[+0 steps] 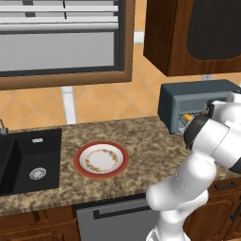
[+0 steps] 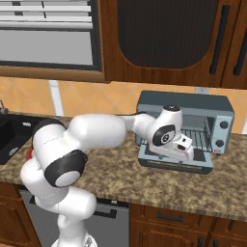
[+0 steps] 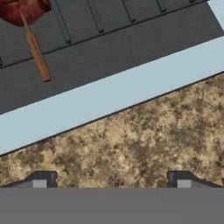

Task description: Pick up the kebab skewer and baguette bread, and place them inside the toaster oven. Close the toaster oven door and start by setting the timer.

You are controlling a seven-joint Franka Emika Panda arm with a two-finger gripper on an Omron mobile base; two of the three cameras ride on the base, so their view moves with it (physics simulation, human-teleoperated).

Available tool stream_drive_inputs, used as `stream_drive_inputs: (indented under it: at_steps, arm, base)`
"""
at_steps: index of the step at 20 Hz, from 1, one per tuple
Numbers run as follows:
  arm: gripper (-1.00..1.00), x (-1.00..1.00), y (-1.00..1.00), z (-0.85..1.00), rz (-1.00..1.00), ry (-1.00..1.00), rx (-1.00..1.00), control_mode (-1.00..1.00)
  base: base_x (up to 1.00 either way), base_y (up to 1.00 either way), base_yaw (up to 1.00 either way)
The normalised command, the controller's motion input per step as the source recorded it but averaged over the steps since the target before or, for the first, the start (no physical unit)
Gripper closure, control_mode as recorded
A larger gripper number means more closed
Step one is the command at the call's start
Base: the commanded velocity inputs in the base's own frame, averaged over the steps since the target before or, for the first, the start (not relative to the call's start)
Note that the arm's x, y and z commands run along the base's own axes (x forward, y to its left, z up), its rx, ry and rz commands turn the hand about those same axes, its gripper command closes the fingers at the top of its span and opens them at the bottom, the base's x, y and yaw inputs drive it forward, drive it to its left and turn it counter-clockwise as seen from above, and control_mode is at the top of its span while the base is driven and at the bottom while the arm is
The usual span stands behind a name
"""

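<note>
One dark-red kebab skewer (image 3: pixel 27 26) on a wooden stick, upper left, inside one blue-grey toaster oven (image 2: pixel 185 126); pincer (image 3: pixel 111 179) open, empty, over the speckled tabletop (image 3: pixel 144 144).

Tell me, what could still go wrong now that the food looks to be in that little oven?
The toaster oven door still lies flat open, and the arm's open jaws hang just in front of it; a careless swing could knock it or miss lifting it. The kebab skewer has its wooden handle pointing toward the opening, so the closing door might catch it.

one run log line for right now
gripper: open, empty | kebab skewer: on oven rack | toaster oven door: down | plate: bare
</note>
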Motion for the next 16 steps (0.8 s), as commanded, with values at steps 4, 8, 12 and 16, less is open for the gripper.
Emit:
stream_drive_inputs:
  at_steps: [4,8,12,16]
  arm:
    - [-1.00,0.34,0.00,-0.31,-0.13,0.00,-0.05,-1.00]
    - [-1.00,0.45,-0.05,-0.20,-0.10,0.00,-0.07,-1.00]
    - [-1.00,0.37,-0.16,-0.20,-0.09,0.00,-0.06,-1.00]
    - [-1.00,0.32,-0.25,-0.23,-0.09,0.00,-0.06,-1.00]
  base:
    - [0.00,0.00,0.00]
    - [0.00,0.00,0.00]
    - [0.00,0.00,0.00]
    - [0.00,0.00,0.00]
